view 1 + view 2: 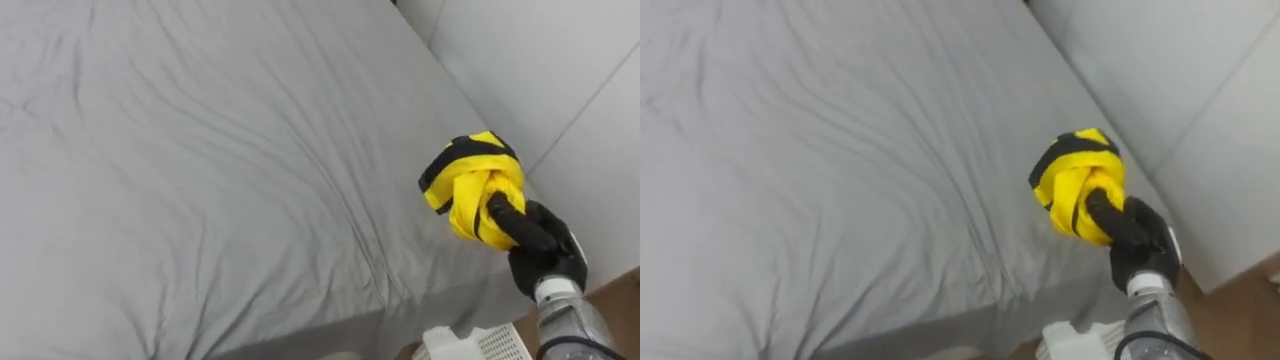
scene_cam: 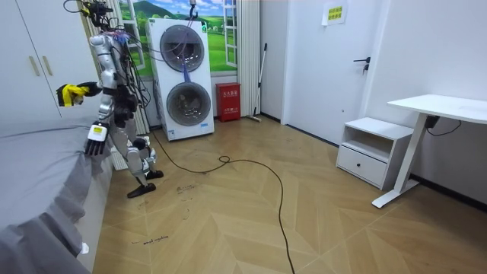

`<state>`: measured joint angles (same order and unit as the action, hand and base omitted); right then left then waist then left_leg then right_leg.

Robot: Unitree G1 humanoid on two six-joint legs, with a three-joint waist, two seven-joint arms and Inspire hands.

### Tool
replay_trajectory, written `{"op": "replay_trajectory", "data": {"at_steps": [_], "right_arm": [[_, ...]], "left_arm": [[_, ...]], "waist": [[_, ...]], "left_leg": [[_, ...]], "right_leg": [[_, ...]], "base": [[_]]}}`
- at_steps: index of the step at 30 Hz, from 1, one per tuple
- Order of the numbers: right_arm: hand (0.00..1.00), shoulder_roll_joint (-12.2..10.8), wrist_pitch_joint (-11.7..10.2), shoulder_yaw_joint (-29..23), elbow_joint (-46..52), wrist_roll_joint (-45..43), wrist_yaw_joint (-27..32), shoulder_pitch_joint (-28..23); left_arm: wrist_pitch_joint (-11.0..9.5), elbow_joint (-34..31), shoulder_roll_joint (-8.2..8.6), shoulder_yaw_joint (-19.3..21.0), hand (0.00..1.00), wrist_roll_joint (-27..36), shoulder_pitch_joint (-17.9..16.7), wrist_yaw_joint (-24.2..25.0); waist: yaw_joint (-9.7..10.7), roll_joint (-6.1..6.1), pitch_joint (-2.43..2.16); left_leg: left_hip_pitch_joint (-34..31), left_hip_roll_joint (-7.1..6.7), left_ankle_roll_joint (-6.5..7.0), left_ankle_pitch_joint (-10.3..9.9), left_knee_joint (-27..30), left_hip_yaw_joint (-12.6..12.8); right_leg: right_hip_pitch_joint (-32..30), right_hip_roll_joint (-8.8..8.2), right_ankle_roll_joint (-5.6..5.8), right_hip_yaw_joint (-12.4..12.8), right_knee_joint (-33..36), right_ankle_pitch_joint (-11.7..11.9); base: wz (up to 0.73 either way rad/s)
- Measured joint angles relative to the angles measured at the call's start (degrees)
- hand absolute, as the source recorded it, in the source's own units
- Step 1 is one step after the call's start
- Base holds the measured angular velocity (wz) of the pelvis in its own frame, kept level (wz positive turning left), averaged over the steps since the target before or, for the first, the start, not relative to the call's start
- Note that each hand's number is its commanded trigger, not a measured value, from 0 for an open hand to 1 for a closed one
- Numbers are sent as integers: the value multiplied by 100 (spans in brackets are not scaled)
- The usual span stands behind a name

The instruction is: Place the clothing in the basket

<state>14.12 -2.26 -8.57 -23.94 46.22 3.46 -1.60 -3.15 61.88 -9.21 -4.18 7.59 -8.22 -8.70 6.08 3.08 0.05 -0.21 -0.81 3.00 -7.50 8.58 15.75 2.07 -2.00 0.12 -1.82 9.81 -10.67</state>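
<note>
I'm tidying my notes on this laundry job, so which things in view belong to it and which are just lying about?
Belongs to the job: yellow and black garment, gripped by the right hand; white basket below the bed's edge; grey bed; left hand, hanging beside the bed.

Just lying about: stacked washer and dryer, red box, white desk, low white cabinet.

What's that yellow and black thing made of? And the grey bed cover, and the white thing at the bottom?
The yellow thing looks like soft, thin cloth: it bunches and folds in the right hand. The bed cover looks like matte woven fabric, with wrinkles. The white basket is probably hard plastic: a grid of little holes shows.
</note>
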Motion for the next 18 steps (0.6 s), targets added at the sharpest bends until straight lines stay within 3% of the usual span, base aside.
{"op": "replay_trajectory", "data": {"at_steps": [5,14,18], "right_arm": [[100,3,62,-419,260,65,232,-254],[100,-2,101,-691,127,290,390,-463],[100,0,124,-844,-409,98,329,-455]], "left_arm": [[292,-194,1,4,0,-150,-66,-13],[383,-168,-33,10,0,-164,-239,-13],[424,-170,-45,16,0,-277,-245,32]], "waist": [[235,-8,-5],[446,-2,18],[471,-69,44]], "left_leg": [[96,26,-31,-50,-25,162],[199,128,-107,-160,-49,390],[170,142,-114,-179,-27,414]], "right_leg": [[7,23,-10,172,0,8],[25,117,-49,336,14,32],[-11,124,-62,354,3,39]], "base": [[-22],[-12],[-5]]}}
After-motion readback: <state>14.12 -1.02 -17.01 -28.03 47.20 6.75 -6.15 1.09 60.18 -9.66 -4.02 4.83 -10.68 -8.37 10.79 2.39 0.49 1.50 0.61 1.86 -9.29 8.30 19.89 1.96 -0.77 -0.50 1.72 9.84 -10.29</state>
